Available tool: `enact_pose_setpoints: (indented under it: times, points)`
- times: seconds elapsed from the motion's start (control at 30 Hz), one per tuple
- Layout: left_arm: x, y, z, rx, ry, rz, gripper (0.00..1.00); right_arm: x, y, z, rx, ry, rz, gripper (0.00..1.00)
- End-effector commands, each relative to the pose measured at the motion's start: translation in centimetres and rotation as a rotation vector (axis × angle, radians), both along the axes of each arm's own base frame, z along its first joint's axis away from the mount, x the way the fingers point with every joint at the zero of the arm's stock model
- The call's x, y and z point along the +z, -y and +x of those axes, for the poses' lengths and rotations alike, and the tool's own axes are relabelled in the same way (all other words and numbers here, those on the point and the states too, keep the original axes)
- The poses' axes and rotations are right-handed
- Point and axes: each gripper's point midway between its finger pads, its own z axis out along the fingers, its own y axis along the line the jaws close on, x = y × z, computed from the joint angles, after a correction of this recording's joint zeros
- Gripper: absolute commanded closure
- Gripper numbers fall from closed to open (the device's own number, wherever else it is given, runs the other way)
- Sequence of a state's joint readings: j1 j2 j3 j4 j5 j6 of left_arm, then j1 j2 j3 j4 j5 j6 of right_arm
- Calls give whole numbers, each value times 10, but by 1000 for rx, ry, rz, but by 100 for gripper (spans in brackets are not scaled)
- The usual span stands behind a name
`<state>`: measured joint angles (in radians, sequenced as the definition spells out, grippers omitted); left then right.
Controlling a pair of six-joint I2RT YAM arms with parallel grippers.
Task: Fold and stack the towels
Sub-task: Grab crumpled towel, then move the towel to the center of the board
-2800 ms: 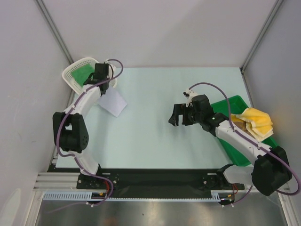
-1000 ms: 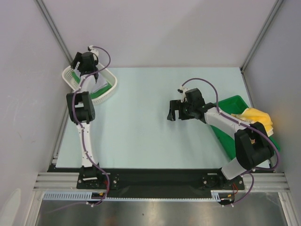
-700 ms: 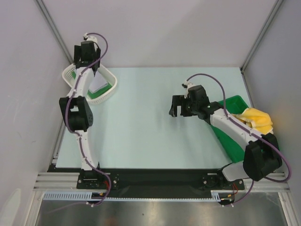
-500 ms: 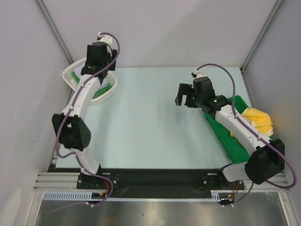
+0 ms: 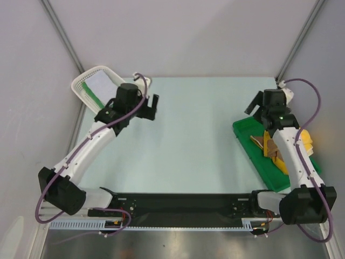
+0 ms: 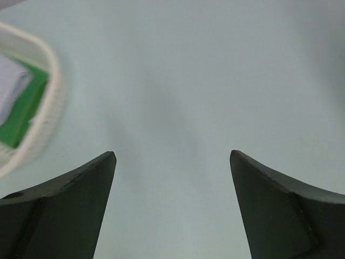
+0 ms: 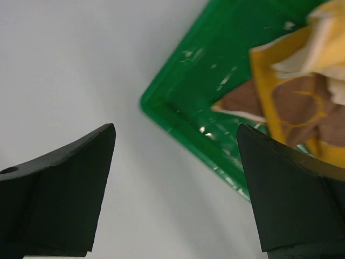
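Note:
A white towel [image 5: 99, 81] lies folded on a green one [image 5: 95, 97] inside the white basket [image 5: 81, 82] at the far left. My left gripper [image 5: 150, 106] hangs open and empty over bare table, right of the basket. In the left wrist view the left gripper [image 6: 172, 156] has only table between its fingers, and the basket [image 6: 49, 110] sits at the left edge. A crumpled yellow and brown towel [image 5: 276, 149] lies in the green tray [image 5: 253, 148]. My right gripper [image 5: 257, 105] is open over the tray's far left corner. In the right wrist view, between the fingers of the right gripper [image 7: 175, 127], the tray corner [image 7: 175, 102] and the towel [image 7: 294, 100] show.
The tray lies along the right side, close to the right wall. The basket sits tilted at the far left corner by the left wall. Both arm bases stand on the black rail [image 5: 183, 204] at the near edge.
The left arm has left the white towel in the basket and swung right over the table, empty. The right arm has moved right and back, from mid-table to the tray's far corner.

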<state>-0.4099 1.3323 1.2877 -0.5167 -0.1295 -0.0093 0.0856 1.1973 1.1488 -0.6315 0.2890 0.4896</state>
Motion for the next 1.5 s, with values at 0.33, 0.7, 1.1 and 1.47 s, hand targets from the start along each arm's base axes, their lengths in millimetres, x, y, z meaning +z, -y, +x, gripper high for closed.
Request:
enact_pose_setpoints:
  times: [0.33, 0.7, 1.1, 1.47]
  points:
    - [-15, 82, -57, -255, -48, -195, 3, -79, 199, -37, -575, -177, -66, 12]
    - [-28, 78, -53, -202, -78, -181, 4, -112, 212, -32, -565, -176, -3, 55]
    - [42, 94, -70, -345, 126, -373, 0, 128, 40, 11, 88, 332, 74, 98]
    - [36, 37, -62, -81, 184, -342, 0, 12, -196, -70, 753, 179, 493, 97]
